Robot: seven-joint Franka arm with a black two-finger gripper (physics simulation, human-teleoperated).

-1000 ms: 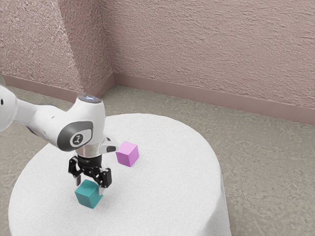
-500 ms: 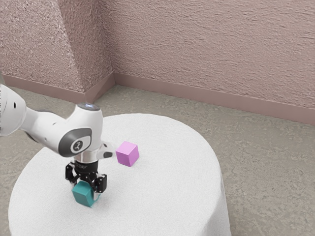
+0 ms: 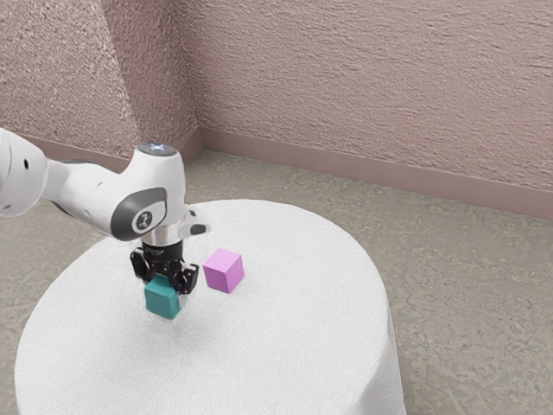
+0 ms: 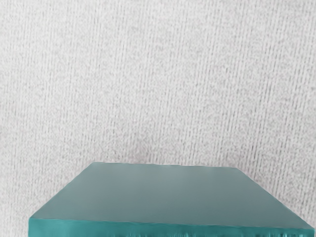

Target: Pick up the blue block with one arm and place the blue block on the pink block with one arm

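Observation:
A teal-blue block [image 3: 162, 299] hangs just above the white table [image 3: 285, 346], with my black gripper [image 3: 164, 284] shut on its upper part. The same block [image 4: 168, 200] looms large under my hand in the wrist view, with white tablecloth beyond it. A pink block [image 3: 224, 271] rests on the table a short way toward the exterior view's right of the held block, apart from it.
The round table is covered by a white cloth, and its rim [image 3: 380, 294] drops off to a grey-green floor. Pink textured walls stand behind.
My gripper came down over the blue block, shut on it, then lifted it off the table and carried it up toward the pink block.

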